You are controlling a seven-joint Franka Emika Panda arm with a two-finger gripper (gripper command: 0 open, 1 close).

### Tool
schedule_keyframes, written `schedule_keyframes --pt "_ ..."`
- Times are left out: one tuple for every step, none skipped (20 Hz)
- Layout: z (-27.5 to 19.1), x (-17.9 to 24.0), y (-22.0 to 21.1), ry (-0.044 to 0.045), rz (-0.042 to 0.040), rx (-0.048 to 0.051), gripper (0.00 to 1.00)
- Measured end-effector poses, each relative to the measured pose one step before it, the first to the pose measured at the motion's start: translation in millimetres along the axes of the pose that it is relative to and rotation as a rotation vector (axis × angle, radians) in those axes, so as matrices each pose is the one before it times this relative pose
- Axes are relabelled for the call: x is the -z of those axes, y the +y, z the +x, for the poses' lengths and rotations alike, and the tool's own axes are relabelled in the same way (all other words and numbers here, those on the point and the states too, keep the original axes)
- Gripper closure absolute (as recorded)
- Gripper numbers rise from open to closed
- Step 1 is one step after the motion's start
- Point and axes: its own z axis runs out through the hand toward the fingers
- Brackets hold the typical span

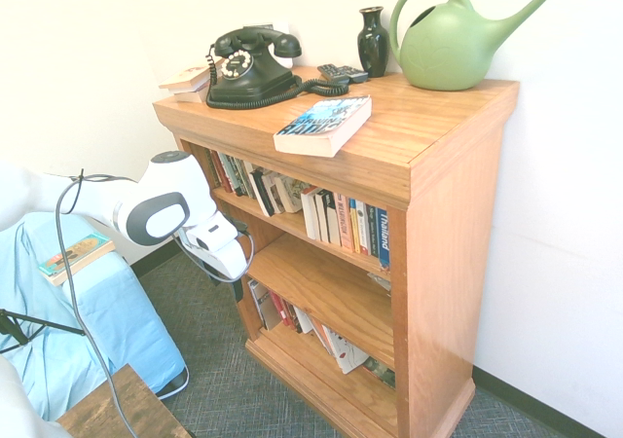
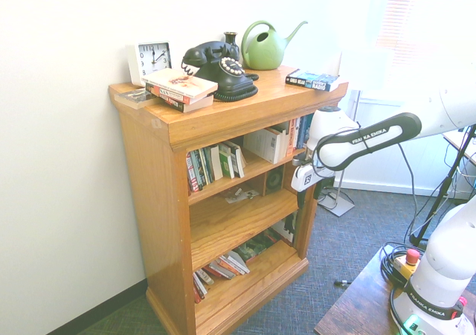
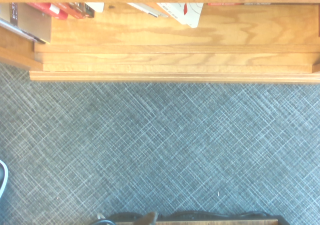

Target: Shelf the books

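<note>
First exterior view: hand wide, nothing held, in front of the wooden bookcase. Darwin's Radio paperback flat on bookcase top, between black telephone and front edge. Book rows on upper and bottom shelves.

Second exterior view: white clock behind stacked paperbacks.

Wrist view: leaning books on a shelf; patterned carpet beside it.

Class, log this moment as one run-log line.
task: shelve books | gripper: in front of bookcase | Darwin's Radio book: on bookcase top | status: unshelved
</note>
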Motion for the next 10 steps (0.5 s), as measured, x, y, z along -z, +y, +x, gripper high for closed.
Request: schedule_keyframes --pt "0.12 -0.32 -0.15 -0.00055 -0.0005 0.00002 0.0" --pt "0.04 -0.01 0.03 0.00022 -0.00023 0.00014 0.0" --pt "0.32 -0.15 0.24 0.00146 -0.00174 -0.00043 0.0" --pt "0.69 -0.56 0.54 0.00129 -0.00288 -0.00048 0.0" --pt "0.6 -0.81 0.42 -0.00017 -0.00241 -0.00025 0.0" --pt "0.44 -0.87 0.18 -0.0006 -0.00219 -0.00003 0.0" --pt "0.28 -0.46 0.12 -0.00054 -0.00093 -0.00066 0.0" --pt "0.76 0.5 0.16 0.00147 0.00028 -0.00216 0.0" --pt "1.33 1.18 0.11 0.00537 -0.00094 -0.00249 0.0" --pt "1.91 1.5 0.43 0.00949 -0.00345 -0.00411 0.0"
